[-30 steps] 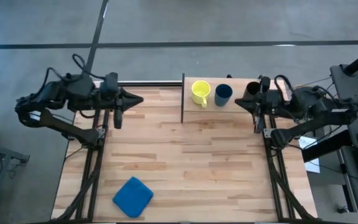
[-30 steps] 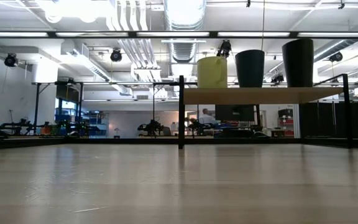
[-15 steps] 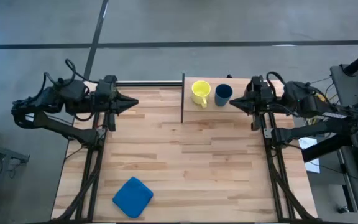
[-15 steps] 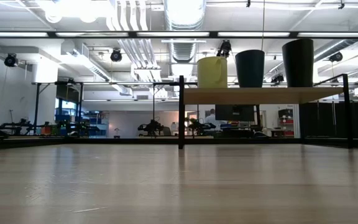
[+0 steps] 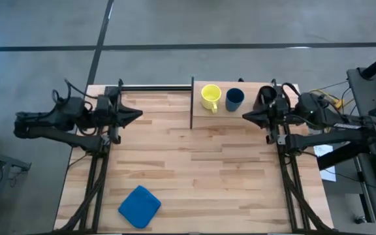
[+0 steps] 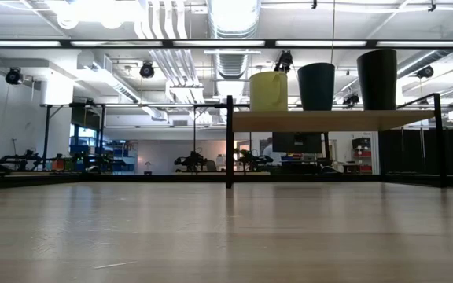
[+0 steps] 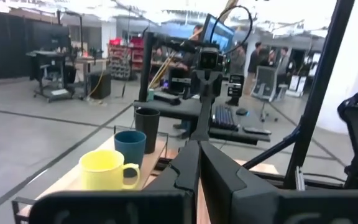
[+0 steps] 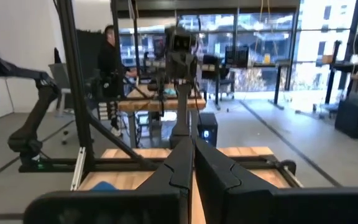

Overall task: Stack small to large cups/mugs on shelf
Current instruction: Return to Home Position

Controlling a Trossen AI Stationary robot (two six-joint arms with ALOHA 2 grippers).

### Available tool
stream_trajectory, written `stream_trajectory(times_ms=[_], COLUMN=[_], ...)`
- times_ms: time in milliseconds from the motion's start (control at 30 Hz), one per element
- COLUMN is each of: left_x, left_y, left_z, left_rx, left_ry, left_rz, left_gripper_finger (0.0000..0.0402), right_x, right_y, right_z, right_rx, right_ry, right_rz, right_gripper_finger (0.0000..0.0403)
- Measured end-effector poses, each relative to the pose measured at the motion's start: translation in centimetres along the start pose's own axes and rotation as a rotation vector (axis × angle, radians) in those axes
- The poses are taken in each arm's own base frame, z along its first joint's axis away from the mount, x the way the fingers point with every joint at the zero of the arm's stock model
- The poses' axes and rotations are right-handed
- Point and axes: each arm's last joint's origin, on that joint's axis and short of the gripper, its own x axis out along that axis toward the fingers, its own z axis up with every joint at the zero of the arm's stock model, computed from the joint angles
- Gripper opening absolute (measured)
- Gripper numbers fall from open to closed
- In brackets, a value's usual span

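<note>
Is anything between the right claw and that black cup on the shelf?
Nothing visible is. The black cup stands at the shelf's right end; the right gripper, shut, hangs close beside it. The left gripper waits far left.

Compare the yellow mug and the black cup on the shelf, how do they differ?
The black cup stands taller than the yellow mug. The yellow mug has a side handle; the black cup shows none. The yellow mug sits at the shelf's end by the dark upright edge, the black cup at the opposite end, with the dark blue cup between them. Both stand upright on the shelf.
</note>
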Motion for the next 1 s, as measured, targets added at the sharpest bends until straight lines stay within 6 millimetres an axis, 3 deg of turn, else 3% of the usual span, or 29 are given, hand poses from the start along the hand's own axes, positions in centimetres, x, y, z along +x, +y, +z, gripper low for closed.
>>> stream_trajectory(times_ms=[300, 467, 800, 1000], left_x=[-1.8, -2.6, -4.3, -5.0], left_y=[0.8, 1.1, 1.7, 2.0], left_z=[-3.9, -5.9, -8.8, -10.8], left_rx=[-0.059, -0.057, -0.076, -0.087], left_ry=[-0.029, -0.017, -0.111, -0.164], left_rz=[-0.009, -0.031, -0.043, -0.05], left_gripper_finger=[0.0, 0.0, 0.0, 0.0], right_x=[-2.4, -3.0, -4.1, -5.3], right_y=[0.2, 0.6, 0.6, 0.5], right_z=[-2.2, -5.0, -9.5, -12.0], right_rx=[0.053, 0.043, 0.034, 0.13], right_ry=[-0.034, 0.01, -0.137, -0.158], right_rz=[0.007, 0.13, 0.12, 0.082], right_gripper_finger=[0.0008, 0.0008, 0.0008, 0.0008])
